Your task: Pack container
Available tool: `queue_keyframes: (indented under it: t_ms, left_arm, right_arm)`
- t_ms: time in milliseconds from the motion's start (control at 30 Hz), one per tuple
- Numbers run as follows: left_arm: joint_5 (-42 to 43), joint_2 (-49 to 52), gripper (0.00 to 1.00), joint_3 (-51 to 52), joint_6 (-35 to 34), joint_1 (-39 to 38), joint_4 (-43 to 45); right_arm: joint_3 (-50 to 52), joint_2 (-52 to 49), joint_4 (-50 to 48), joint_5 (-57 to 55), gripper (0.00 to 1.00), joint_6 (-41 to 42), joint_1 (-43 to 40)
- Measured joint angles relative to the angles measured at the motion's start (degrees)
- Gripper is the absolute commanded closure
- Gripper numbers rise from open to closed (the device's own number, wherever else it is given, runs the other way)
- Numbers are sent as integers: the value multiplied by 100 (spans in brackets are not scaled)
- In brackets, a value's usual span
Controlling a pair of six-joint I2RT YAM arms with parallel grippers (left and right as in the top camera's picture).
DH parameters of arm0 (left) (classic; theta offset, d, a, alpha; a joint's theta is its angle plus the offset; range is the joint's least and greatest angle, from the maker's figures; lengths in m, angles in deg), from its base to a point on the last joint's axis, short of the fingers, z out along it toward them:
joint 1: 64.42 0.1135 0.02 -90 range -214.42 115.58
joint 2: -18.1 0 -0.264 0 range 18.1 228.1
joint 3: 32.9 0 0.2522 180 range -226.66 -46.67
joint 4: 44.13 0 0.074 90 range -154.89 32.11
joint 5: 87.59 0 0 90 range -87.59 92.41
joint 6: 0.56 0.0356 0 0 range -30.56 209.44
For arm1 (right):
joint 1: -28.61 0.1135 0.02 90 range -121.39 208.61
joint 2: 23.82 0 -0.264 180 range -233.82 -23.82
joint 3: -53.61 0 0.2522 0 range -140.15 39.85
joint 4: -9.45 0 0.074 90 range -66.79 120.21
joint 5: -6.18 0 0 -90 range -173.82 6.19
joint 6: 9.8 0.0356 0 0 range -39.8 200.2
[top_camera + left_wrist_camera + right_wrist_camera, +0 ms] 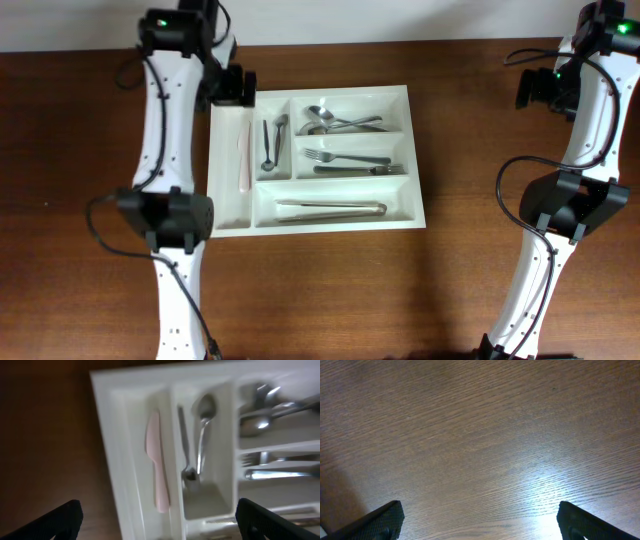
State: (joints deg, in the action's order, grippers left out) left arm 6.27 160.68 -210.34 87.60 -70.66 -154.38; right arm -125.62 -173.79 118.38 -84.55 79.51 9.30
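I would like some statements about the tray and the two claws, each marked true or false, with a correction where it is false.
1. The pink knife lies in the leftmost narrow compartment of the tray. True.
2. The tongs lie in the top long compartment. False: they lie in the bottom one.
3. The forks lie in the compartment just below the spoons. True.
4. The right claw holds a fork. False: it is open and empty, over bare table.
5. The left claw is shut on the knife. False: it is open, above the tray.
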Motion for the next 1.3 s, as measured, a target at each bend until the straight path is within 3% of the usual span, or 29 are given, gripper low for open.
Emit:
queue_keyframes:
  t_ms: [300, 400, 733, 1033, 1200, 1300]
  left_arm:
    - [-313, -2063, 0, -81, 125, 0, 0]
    - [-337, -2894, 0, 341, 170, 4, 4]
    - [-387, -6373, 1, 4804, -68, 4, 352]
    - [-24, -9578, 1, 7257, -638, 11, 1556]
    - [44, -10365, 1, 8376, -1187, 11, 2599]
    - [50, -10371, 1, 8878, -1513, 11, 2647]
  right_arm:
    - [0, 0, 0, 2, 1, 0, 0]
    - [0, 0, 2, 2, 1, 2, 0]
    - [0, 0, -4, 0, 1, 0, 0]
    - [0, 0, 0, 0, 1, -2, 0]
    - [0, 0, 0, 0, 1, 2, 0]
    - [0, 0, 0, 0, 1, 2, 0]
